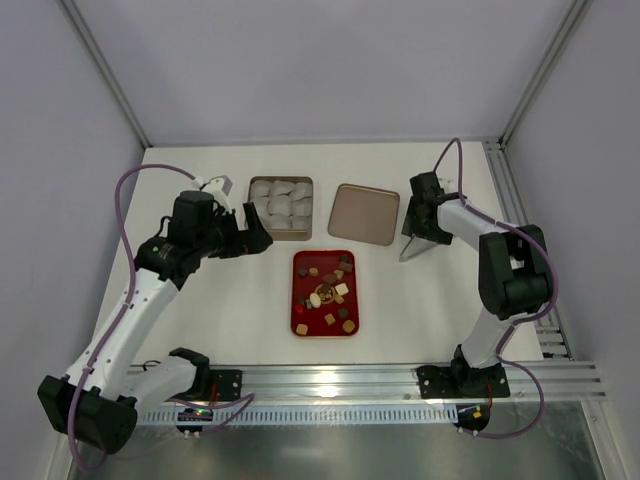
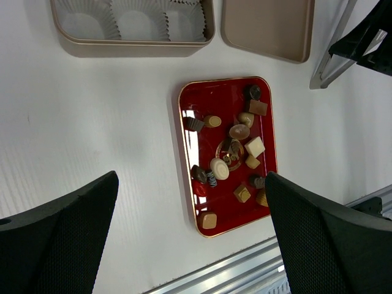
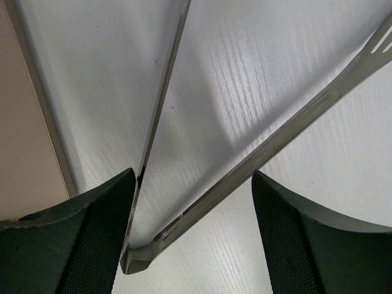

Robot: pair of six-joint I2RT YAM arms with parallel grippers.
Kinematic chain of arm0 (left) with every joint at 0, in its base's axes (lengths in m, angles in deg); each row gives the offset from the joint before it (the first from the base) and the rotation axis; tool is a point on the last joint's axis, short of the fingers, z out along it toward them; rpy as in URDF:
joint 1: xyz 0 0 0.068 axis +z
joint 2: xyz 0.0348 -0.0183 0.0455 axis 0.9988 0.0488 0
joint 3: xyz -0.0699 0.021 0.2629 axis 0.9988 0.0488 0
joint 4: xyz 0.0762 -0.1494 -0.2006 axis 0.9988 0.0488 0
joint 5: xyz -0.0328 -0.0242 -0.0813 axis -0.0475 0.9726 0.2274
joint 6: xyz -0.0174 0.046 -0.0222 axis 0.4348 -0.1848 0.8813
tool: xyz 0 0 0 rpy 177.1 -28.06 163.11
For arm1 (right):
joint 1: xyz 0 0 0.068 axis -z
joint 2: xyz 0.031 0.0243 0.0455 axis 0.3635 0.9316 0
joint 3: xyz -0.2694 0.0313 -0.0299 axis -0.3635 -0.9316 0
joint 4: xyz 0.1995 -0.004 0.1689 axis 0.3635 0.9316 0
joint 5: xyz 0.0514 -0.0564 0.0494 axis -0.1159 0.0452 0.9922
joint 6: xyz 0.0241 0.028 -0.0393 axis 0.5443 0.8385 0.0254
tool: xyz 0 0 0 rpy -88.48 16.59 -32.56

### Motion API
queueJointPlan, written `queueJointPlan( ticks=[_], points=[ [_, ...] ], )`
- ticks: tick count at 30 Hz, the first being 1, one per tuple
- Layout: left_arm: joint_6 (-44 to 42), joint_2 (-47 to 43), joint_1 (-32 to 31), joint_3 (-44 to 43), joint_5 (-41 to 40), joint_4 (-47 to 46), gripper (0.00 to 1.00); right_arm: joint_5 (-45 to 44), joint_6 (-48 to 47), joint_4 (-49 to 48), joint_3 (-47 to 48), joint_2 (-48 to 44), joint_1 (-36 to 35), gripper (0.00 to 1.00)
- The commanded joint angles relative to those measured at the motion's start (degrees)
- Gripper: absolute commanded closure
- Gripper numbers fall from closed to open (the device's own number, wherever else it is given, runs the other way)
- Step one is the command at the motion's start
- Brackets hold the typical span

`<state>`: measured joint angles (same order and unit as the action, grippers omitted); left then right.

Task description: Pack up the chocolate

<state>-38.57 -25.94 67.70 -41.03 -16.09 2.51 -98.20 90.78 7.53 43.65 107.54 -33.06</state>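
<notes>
My left tool (image 1: 258, 238) released, empty | right tool (image 3: 193, 184) grasping tongs (image 3: 275, 147) | chocolate (image 2: 255, 147) loose in tray (image 2: 211, 98), 5 o'clock of box (image 2: 135, 48) | likely light, smearable: I'd pinch each across its sides, gently

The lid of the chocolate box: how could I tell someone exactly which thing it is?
On the white table, find the red tray of chocolates in the middle. Just beyond it, two tan squares lie side by side. The lid is the right-hand one: flat and bare, while the box beside it is filled with white paper cups.
</notes>
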Motion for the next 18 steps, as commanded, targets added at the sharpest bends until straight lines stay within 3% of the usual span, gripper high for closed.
queueJointPlan(
  ticks=[1,14,18],
  points=[
    [-0.13,-1.11,-0.18,0.33,1.11,-2.22,0.00,0.19,4.08,1.83,0.32,-0.22,0.32,0.21],
    [-0.39,-0.49,-0.18,0.51,1.47,-2.31,0.00,-0.87,17.63,2.01,-0.92,1.53,0.67,0.16],
    [-0.48,-1.02,-0.18,0.77,1.03,-2.31,0.00,-0.78,16.32,2.10,0.66,3.38,1.02,0.31]
  ],
)
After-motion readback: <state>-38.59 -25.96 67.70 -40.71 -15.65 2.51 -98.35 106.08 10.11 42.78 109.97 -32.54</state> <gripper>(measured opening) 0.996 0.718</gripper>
